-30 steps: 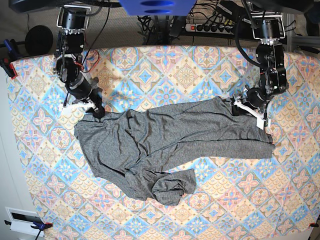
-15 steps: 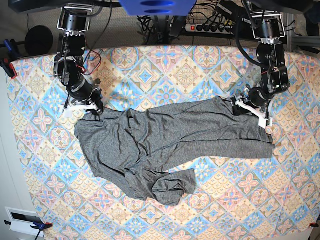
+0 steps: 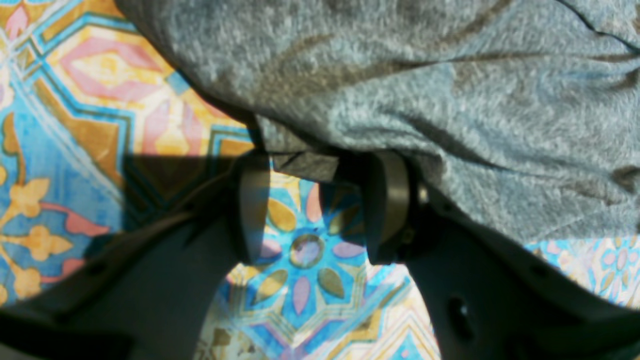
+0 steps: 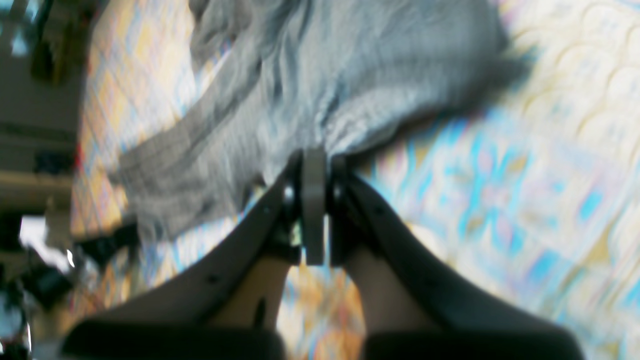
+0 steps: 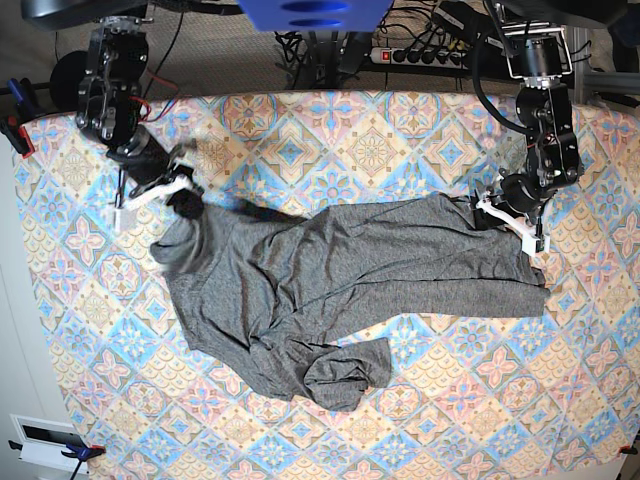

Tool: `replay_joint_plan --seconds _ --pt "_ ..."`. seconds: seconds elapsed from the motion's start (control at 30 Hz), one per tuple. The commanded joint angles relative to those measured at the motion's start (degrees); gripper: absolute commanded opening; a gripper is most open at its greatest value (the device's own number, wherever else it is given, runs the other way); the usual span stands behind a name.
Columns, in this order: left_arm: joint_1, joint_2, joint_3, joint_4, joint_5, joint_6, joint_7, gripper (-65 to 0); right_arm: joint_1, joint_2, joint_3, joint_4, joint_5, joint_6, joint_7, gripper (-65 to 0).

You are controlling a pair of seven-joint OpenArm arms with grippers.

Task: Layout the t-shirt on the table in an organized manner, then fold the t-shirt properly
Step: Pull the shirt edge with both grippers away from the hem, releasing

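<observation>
The dark-grey t-shirt [image 5: 330, 280] lies crumpled across the middle of the table [image 5: 400, 130], with one part bunched at its lower edge. My right gripper [image 5: 185, 205] is at the shirt's upper left corner, shut on the cloth and holding it raised off the table. In the blurred right wrist view its fingers [image 4: 314, 165] are pressed together on the t-shirt [image 4: 325, 90]. My left gripper [image 5: 492, 217] sits at the shirt's upper right edge. In the left wrist view it [image 3: 320, 200] stands open, a fold of the t-shirt [image 3: 450, 90] lying at its fingertips.
A power strip [image 5: 425, 55] and cables lie behind the table's far edge. Clamps [image 5: 18, 130] grip the cloth at the left edge. A white device [image 5: 45, 440] sits off the lower left corner. Patterned table shows all around the shirt.
My right gripper has shut on the shirt's upper left corner and moved up and to the left, lifting that corner. The left arm has barely moved.
</observation>
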Motion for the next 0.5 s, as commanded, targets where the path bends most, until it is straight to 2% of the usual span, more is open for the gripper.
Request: replay_joint_plan --seconds 0.0,0.2,0.33,0.47 --pt "-0.4 -0.7 -0.2 0.5 1.0 0.7 0.5 -35.3 0.8 0.6 0.1 1.9 0.9 0.7 0.6 -65.0" --pt "-0.4 -0.7 -0.2 0.5 1.0 0.7 0.5 -35.3 0.4 0.6 0.1 2.3 2.4 0.7 -3.2 -65.0" --pt "-0.1 -1.9 -0.3 0.7 0.9 0.7 0.5 -35.3 -4.4 0.7 0.8 2.3 2.4 0.7 -3.0 -65.0" --pt "0.0 -2.4 -0.3 0.7 0.9 0.7 0.5 -35.3 -7.0 0.7 5.4 2.3 2.4 0.7 -3.0 -65.0"
